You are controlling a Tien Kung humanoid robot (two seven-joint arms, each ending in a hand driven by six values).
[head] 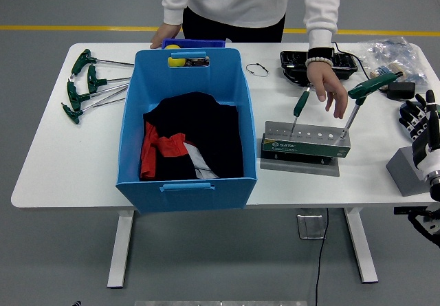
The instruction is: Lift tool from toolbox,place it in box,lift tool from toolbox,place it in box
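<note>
White table [55, 155] fills the view, and the blue box [185, 124] sits well left of the right hand [421, 124], with black and red cloth bunched inside; what lies under the cloth is hidden. A person leans in from the far side, one hand [327, 86] hanging just above the toolbox [305, 143], up and left of the robot's hand. The label reads "SATA". Two green-handled tools stand in the rack: a T-handle tool [364, 96] nearest the robot's hand, a screwdriver [300, 108] farther left. The right hand is cut off at the frame edge, fingers spread, holding nothing. More green T-handle tools [86, 86] lie far left.
</note>
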